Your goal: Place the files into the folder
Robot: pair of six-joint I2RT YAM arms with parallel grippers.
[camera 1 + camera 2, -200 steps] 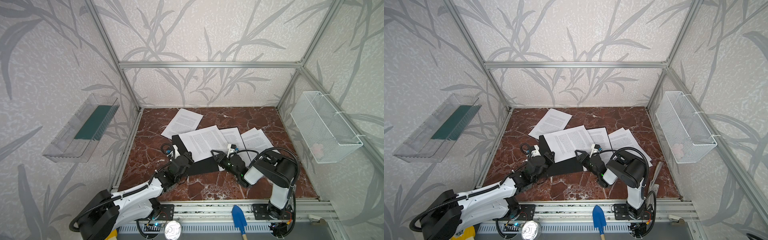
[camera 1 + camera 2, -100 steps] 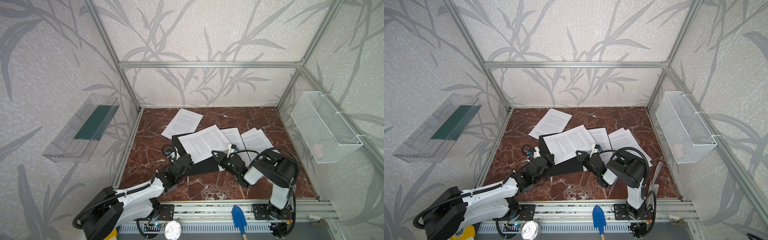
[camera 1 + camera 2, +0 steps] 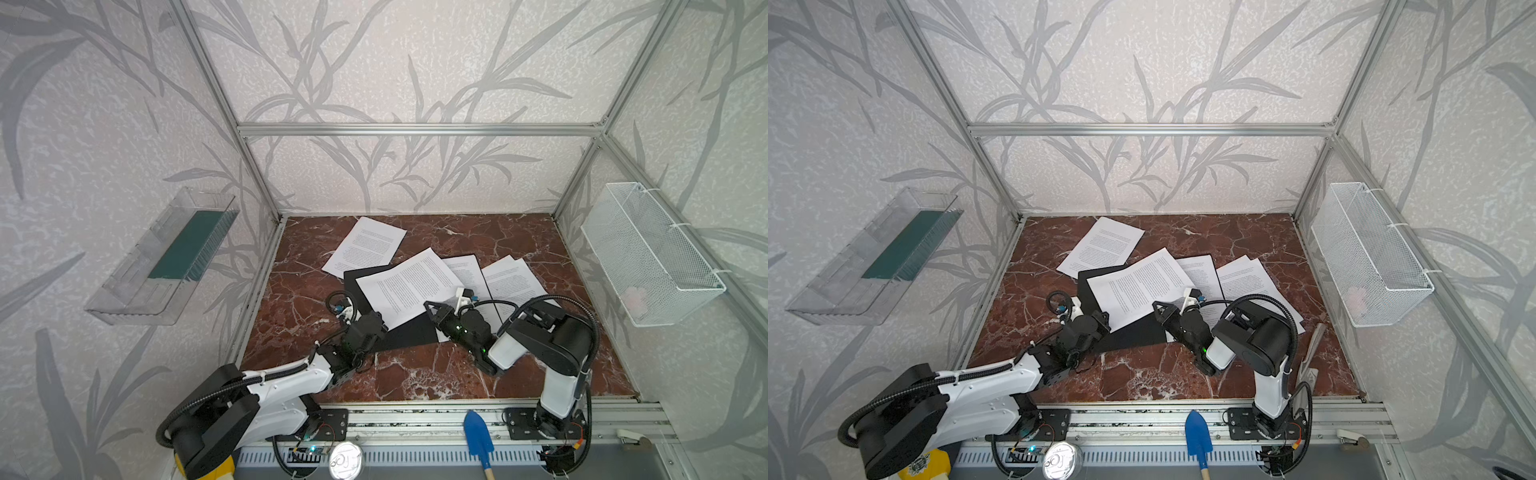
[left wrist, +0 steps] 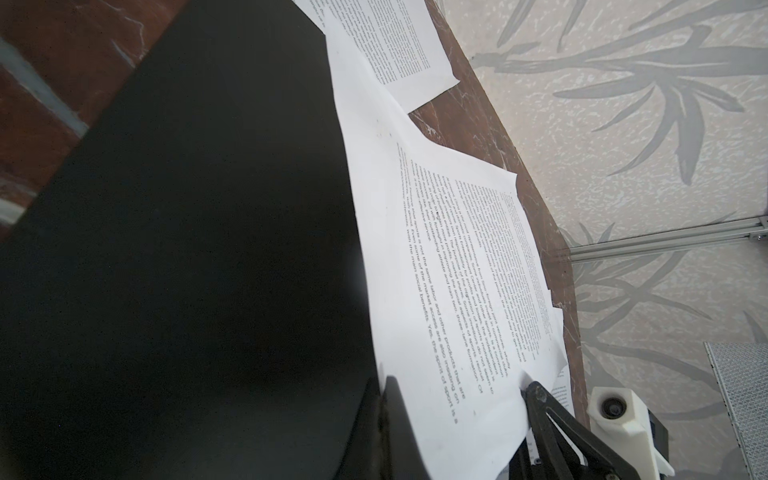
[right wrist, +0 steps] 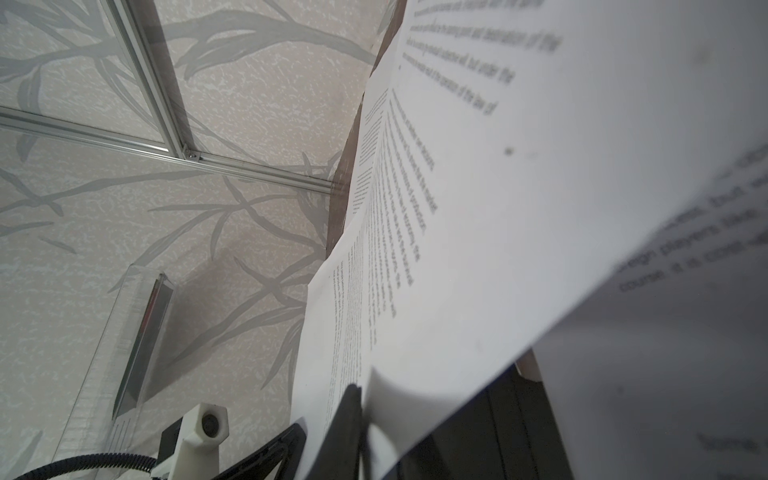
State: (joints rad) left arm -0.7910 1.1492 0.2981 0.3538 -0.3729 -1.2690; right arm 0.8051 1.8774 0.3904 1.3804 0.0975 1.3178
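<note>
1. Folder (image 3: 411, 334) on worktop (image 3: 415, 374), top sheet (image 3: 409, 286) lying across it.
2. Left end effector (image 3: 376, 322) pressed together on top sheet's near corner.
3. Right end effector (image 3: 430, 306) closing on top sheet's near edge.
4. Other files (image 3: 365, 245) loose behind.

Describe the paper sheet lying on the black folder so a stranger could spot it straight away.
On the red-brown marble table, find the black folder near the middle. The sheet lies slanted across it, its near corner by the left hand. Unlike the other sheets, it lies on top, with black showing along its left and near edges.
</note>
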